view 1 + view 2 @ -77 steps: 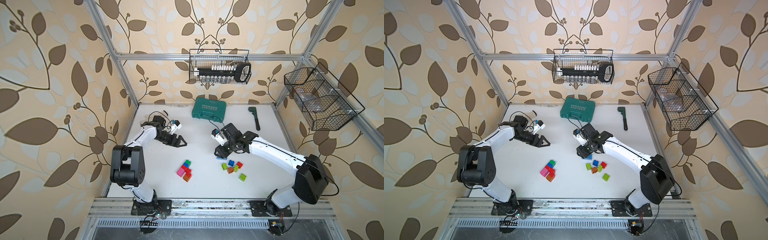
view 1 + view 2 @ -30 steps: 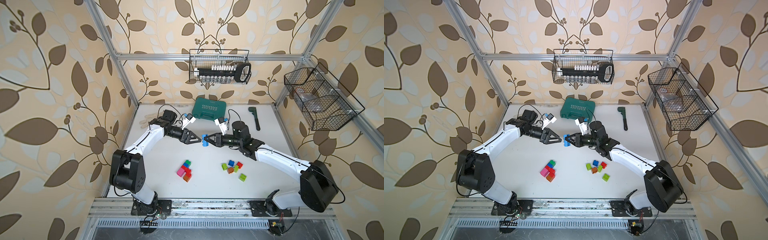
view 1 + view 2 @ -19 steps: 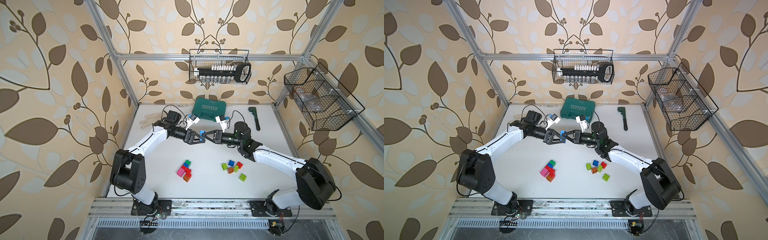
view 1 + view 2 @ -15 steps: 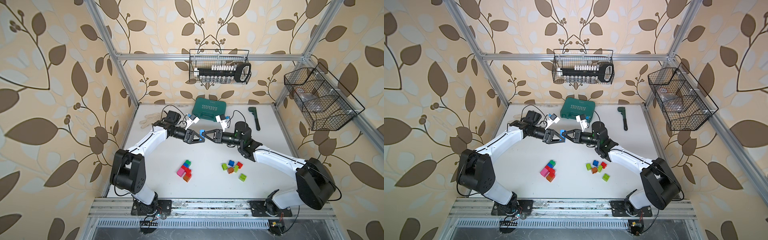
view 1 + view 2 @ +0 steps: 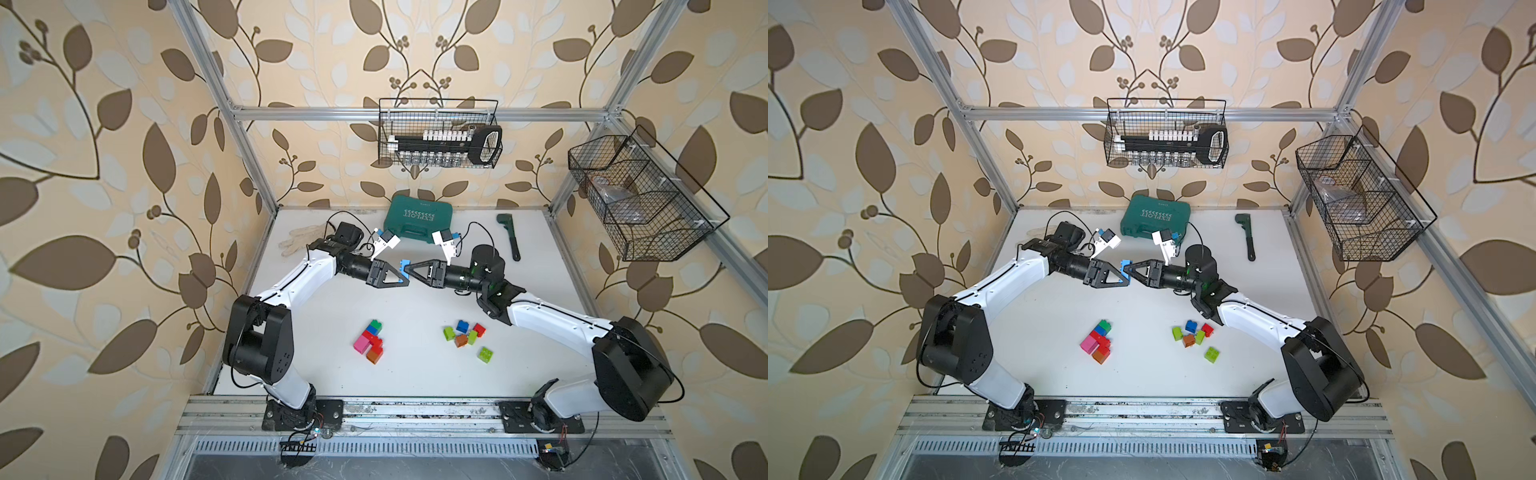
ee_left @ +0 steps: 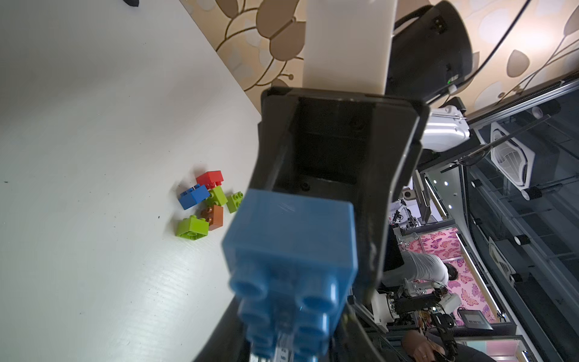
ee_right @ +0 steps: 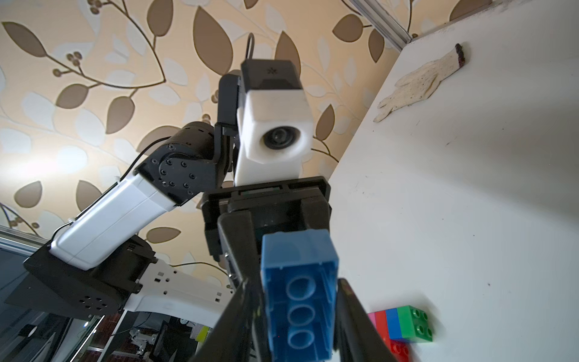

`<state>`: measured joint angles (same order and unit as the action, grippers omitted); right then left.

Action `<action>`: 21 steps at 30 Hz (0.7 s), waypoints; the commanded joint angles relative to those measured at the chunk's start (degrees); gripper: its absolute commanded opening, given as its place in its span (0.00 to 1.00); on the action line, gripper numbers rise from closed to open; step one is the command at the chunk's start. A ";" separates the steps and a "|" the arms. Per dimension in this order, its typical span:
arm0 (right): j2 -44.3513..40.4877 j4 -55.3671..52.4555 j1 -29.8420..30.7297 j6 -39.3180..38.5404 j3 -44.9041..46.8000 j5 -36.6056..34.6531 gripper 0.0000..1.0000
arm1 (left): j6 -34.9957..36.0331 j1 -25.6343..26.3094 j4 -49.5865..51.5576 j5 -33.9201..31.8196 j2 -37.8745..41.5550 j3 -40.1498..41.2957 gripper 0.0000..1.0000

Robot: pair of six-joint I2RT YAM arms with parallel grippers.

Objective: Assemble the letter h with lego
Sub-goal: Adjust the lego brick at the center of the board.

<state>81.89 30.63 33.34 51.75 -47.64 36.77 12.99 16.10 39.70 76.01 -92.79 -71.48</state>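
A white table top (image 5: 415,386) carries a teal plastic case (image 5: 417,219) at upper middle in both top views, with a dark green wrench (image 5: 510,239) to its right and a white fabric glove (image 5: 299,245) at upper left. At lower centre lies a joined clump of green, blue, red, pink and orange plastic bricks (image 5: 371,340). To its right are loose lime, blue, red and orange bricks (image 5: 463,332), with one lime brick (image 5: 484,354) lying apart.

Walls (image 5: 104,124): tan paper with big brown and pale leaves.
Frame (image 5: 311,113): silver metal bars, up the corners and across the back.
Table (image 5: 415,382): white and flat, with a few tiny dark specks.
Back basket (image 5: 438,133): black wire, on the back wall.
Side basket (image 5: 648,199): black wire, on the right wall.
Rail (image 5: 415,415): silver, along the table's front edge.
Light: bright, with soft shadows.
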 commanded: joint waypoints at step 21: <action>-6.00 -77.86 -9.88 -19.86 -7.14 -32.08 0.52 | 25.86 23.76 -3.34 -67.59 -12.54 2.72 0.38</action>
<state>74.39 -39.75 23.51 33.98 -53.91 4.29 34.68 38.26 37.41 15.68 -104.27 -68.99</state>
